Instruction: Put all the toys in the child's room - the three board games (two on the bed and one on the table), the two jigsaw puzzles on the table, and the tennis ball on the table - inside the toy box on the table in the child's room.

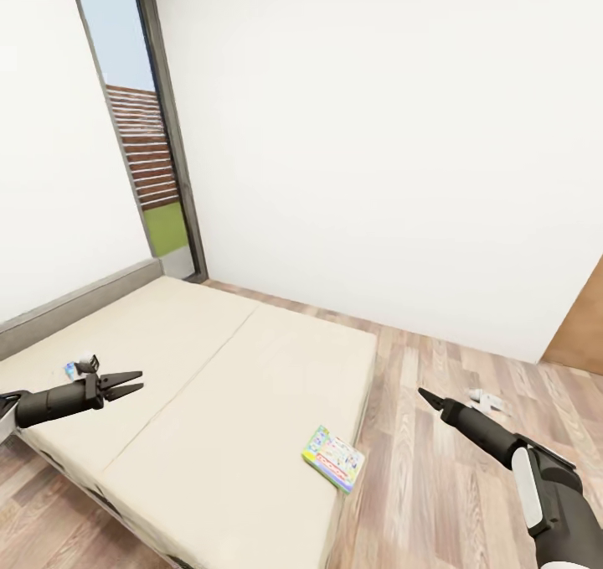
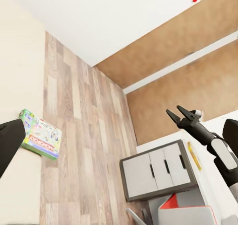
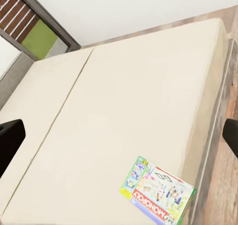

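A white-green board game (image 1: 333,458) (image 2: 41,135) (image 3: 157,191) with red edging lies flat on the beige bed (image 1: 209,359) (image 3: 124,101), at the corner near the floor. My left gripper (image 1: 126,385) hovers open over the bed's other side. A bit of a blue box (image 1: 74,370) shows just behind it. My right gripper (image 1: 427,397) (image 2: 181,114) hangs open over the floor beside the bed, a short way from the white-green box. Nothing is held by either one. The toy box, jigsaw puzzles and tennis ball are out of view.
A tall grey-framed window (image 1: 146,133) stands past the headboard. A white wall runs behind the bed and a brown door (image 1: 582,326) is at the right. A small pale part of my right wrist shows against the plank floor. A drawer unit (image 2: 158,173) stands across the room.
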Robot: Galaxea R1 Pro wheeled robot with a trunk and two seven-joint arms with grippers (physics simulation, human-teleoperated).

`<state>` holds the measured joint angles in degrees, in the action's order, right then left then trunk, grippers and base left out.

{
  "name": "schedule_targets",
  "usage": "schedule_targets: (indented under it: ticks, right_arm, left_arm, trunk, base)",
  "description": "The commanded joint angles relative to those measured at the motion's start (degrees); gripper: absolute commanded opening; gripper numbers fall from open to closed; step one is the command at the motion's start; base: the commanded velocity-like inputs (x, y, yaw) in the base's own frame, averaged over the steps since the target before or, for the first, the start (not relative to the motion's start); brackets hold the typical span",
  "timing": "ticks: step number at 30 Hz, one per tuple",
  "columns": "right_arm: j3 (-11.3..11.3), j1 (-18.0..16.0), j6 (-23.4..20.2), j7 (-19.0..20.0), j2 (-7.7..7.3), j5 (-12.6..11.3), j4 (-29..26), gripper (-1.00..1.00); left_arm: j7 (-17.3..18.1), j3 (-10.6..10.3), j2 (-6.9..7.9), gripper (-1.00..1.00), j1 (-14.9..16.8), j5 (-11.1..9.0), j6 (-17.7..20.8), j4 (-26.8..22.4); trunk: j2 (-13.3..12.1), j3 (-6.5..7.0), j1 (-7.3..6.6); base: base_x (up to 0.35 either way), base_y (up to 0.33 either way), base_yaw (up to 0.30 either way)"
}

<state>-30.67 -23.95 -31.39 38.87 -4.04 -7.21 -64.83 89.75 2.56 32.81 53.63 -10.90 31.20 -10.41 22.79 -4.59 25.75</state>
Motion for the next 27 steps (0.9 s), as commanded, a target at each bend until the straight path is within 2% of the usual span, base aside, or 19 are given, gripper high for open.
schedule_targets:
  ticks: [1,11,18,22,27]
  right_arm:
    - [-0.1,0.0,-0.5,0.1,0.0,-0.4,0.0,1.0]
    - [-0.1,0.0,-0.4,0.1,-0.01,-0.4,0.0,1.0]
    - [-0.1,0.0,-0.4,0.1,-0.01,-0.4,0.0,1.0]
    - [-0.1,0.0,-0.4,0.1,-0.01,-0.4,0.0,1.0]
    - [-0.1,0.0,-0.4,0.1,-0.01,-0.4,0.0,1.0]
  left_arm:
    - [0.3,0.2,-0.02,1.0,0.1,0.4,0.6,0.0]
    - [0.3,0.2,-0.09,1.0,0.1,0.4,0.6,0.0]
    - [0.3,0.2,-0.22,1.0,0.1,0.4,0.5,0.0]
    - [0.3,0.2,-0.35,1.0,0.1,0.4,0.5,0.0]
    - [0.3,0.2,-0.37,1.0,0.1,0.4,0.5,0.0]
  trunk:
    - [0.1,-0.13,0.04]
    - [0.1,-0.13,0.04]
    - [0.1,-0.13,0.04]
    - [0.1,-0.13,0.04]
    - [0.1,-0.13,0.04]
  base:
    - [0.0,0.0,0.291]
    - [0.0,-0.016,0.292]
    - [0.0,-0.196,0.288]
    - [0.0,-0.228,0.12]
    - [0.0,-0.056,0.024]
